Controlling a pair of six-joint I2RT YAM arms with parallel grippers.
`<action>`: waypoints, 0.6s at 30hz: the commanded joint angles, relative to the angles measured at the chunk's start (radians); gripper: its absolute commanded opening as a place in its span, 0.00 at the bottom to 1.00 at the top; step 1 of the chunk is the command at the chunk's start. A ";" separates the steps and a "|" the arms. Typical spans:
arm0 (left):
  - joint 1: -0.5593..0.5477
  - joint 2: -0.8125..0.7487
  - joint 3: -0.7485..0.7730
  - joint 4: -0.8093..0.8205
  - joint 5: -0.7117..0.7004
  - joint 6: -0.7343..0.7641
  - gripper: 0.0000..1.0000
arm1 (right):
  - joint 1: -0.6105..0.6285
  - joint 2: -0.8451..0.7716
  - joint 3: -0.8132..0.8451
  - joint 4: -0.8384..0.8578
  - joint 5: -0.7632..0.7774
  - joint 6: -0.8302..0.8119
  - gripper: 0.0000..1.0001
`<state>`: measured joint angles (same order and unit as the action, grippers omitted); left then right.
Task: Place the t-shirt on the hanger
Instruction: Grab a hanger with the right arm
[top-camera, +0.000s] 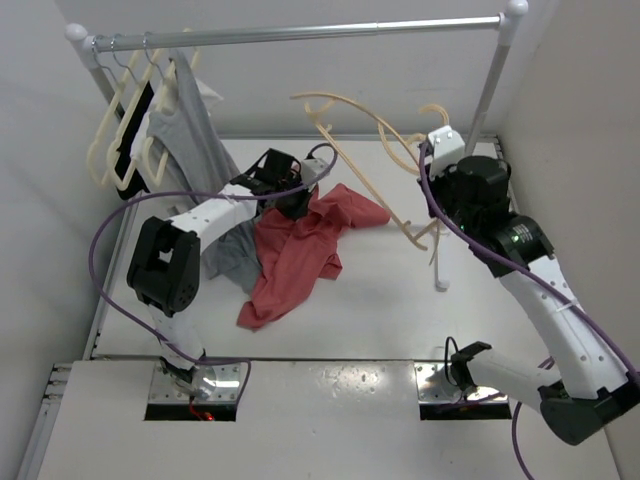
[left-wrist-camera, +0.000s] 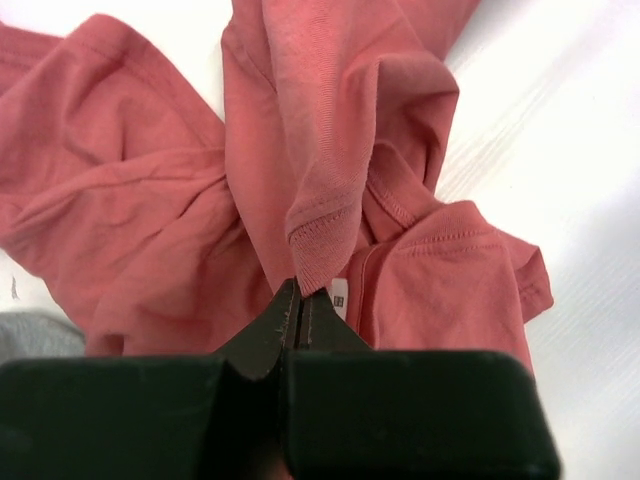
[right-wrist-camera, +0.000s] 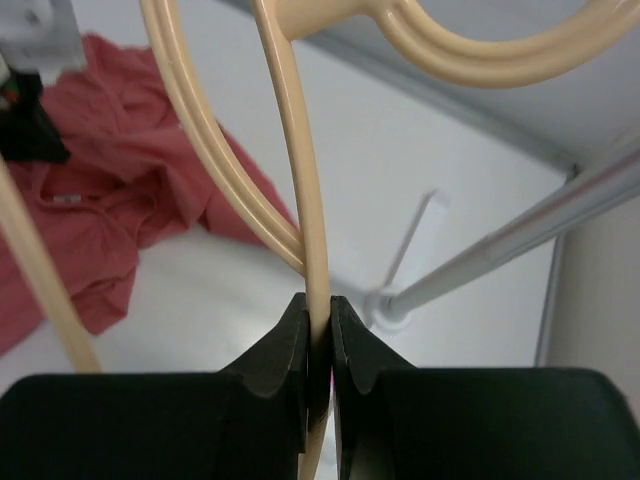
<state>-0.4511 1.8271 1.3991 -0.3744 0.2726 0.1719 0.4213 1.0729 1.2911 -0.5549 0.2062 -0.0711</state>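
Left tool (left-wrist-camera: 300, 300) – tips pressed together, pinching a hemmed fold of the red t-shirt (left-wrist-camera: 150, 200). The rest of the shirt lies crumpled on the white surface (top-camera: 400, 300), left of centre, its upper left edge against the trailing end of a grey shirt (top-camera: 195, 130) that hangs from the rail (top-camera: 300, 33). Right tool (right-wrist-camera: 318, 310) – clamped on a thin bar of the beige hanger (right-wrist-camera: 304, 200), which it holds tilted above the surface, right of the t-shirt. Whether hanger and t-shirt touch cannot be told. Cream hangers (top-camera: 110, 140) crowd the rail's left end.
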 joint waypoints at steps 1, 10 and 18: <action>-0.006 -0.068 -0.009 -0.007 -0.001 -0.005 0.00 | 0.004 -0.056 -0.123 -0.013 0.013 0.118 0.00; -0.006 -0.020 0.059 -0.008 -0.084 -0.025 0.00 | 0.004 -0.114 -0.302 -0.137 0.053 0.293 0.00; 0.037 0.101 0.221 -0.008 -0.075 -0.129 0.00 | 0.004 -0.126 -0.378 -0.194 0.106 0.412 0.00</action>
<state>-0.4355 1.9030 1.5639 -0.4019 0.2008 0.0990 0.4213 0.9691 0.9104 -0.7353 0.2543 0.2737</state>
